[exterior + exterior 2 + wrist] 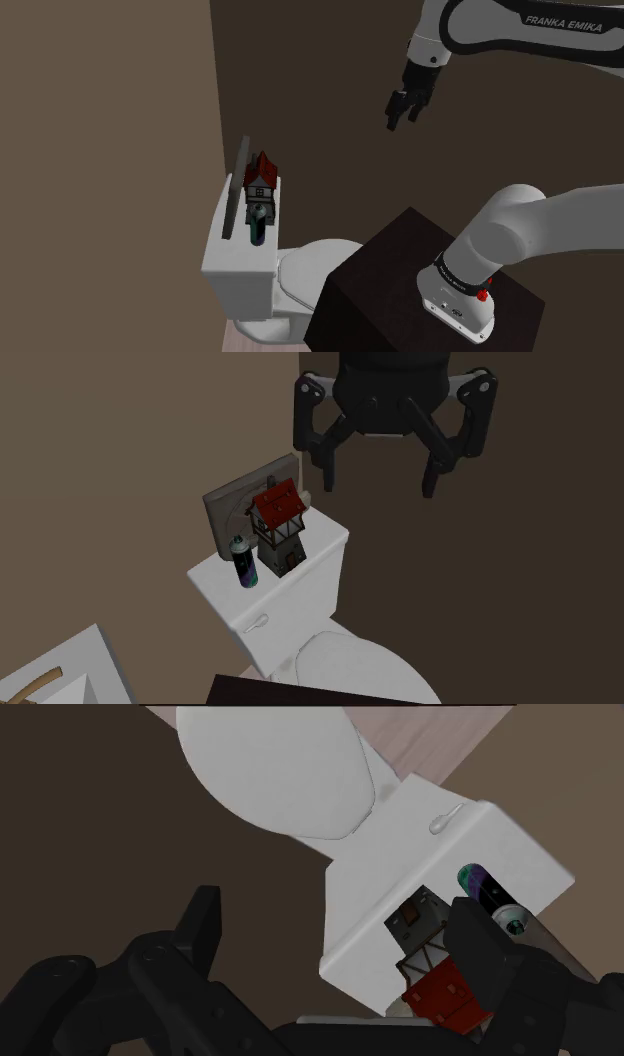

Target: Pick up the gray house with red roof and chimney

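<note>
The small grey house (262, 181) with a red roof and chimney stands upright on the white toilet tank lid (222, 252). My gripper (400, 120) hangs open in the air, well above the house and off to the shoulder view's right, holding nothing. In the second exterior view the house (278, 532) sits below and to the left of the open gripper (379, 489). In the wrist view the house (420, 929) lies far beyond the gripper (335, 909), partly hidden behind one black finger (482, 954).
A dark spray can (244, 562) stands right beside the house. A grey flat panel (235, 507) leans on the wall behind both. The toilet bowl (355, 667) is in front of the tank, next to my dark stand (400, 270). Brown walls close in behind.
</note>
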You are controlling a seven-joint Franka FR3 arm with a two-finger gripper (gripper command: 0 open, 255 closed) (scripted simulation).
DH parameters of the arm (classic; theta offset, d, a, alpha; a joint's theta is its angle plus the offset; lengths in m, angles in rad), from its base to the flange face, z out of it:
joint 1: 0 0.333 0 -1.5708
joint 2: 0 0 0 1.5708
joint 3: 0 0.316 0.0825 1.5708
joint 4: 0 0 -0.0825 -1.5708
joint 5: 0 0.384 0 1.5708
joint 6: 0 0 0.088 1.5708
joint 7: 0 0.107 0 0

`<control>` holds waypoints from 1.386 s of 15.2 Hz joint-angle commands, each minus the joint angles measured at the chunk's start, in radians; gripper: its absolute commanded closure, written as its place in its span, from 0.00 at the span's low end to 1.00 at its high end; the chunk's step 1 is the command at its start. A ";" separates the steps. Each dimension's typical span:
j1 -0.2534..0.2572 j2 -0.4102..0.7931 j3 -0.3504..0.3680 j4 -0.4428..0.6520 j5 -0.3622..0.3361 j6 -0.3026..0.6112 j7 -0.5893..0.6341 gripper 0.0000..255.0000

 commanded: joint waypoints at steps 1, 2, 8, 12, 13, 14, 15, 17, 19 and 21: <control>0.000 0.000 0.000 0.000 0.000 0.000 0.000 0.00; 0.005 0.014 -0.008 -0.018 0.003 0.046 -0.018 0.00; 0.042 0.137 -0.051 -0.091 0.031 0.323 -0.130 0.00; 0.074 0.249 -0.079 -0.105 0.064 0.499 -0.215 0.00; 0.083 0.280 -0.086 -0.104 0.075 0.542 -0.238 0.00; 0.093 0.312 -0.092 -0.101 0.088 0.583 -0.262 0.00; 0.104 0.345 -0.099 -0.096 0.102 0.623 -0.287 0.00; 0.126 0.413 -0.112 -0.081 0.135 0.699 -0.341 0.00; 0.150 0.483 -0.125 -0.060 0.176 0.769 -0.402 0.00; 0.174 0.554 -0.136 -0.031 0.226 0.831 -0.468 0.00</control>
